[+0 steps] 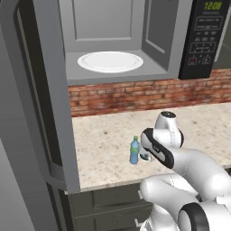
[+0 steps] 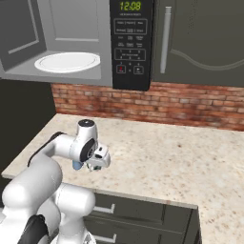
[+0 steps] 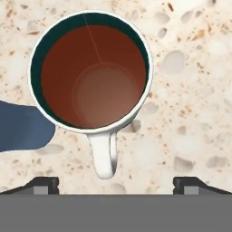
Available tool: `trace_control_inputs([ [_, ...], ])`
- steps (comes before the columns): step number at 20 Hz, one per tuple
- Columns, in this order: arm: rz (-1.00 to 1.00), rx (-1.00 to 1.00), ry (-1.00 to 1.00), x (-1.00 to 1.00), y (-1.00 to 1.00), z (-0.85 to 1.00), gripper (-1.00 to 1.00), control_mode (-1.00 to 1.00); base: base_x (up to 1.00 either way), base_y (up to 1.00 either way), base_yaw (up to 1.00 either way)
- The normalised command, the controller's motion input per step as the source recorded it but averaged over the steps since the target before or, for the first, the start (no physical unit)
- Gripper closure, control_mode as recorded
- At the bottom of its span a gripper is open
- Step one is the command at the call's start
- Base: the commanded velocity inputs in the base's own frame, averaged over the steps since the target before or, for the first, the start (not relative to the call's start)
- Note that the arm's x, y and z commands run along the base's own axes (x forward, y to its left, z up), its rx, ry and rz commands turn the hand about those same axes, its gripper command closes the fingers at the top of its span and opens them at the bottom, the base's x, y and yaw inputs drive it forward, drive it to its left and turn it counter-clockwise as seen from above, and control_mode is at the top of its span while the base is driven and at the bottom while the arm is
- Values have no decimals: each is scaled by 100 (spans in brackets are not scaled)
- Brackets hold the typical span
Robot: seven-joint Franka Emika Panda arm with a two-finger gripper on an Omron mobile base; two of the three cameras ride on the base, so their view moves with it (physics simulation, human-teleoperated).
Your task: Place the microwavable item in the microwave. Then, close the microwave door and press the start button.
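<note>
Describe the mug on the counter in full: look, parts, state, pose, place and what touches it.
The mug stands upright on the speckled beige counter, seen from straight above in the hand view. It has a thin pale rim, a dark green band just inside it, and a reddish-brown, empty interior. Its pale loop handle points toward the open pincer, whose tips flank the handle without touching it. The blue bottle sits close beside the mug; whether they touch is unclear.

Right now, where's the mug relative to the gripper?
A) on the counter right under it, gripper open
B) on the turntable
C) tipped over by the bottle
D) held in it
A: the mug stands upright on the counter, handle between the open gripper's tips, untouched.
</note>
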Motion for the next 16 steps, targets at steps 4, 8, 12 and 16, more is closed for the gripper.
trace_control_inputs([
  [4, 0, 0, 0, 0, 0, -24, -100, -100, 0, 0, 0],
  [8, 0, 0, 0, 0, 0, -23, -100, -100, 0, 0, 0],
  [12, 0, 0, 0, 0, 0, -21, -100, -100, 0, 0, 0],
  [16, 0, 0, 0, 2, 1, -23, -100, -100, 0, 0, 0],
])
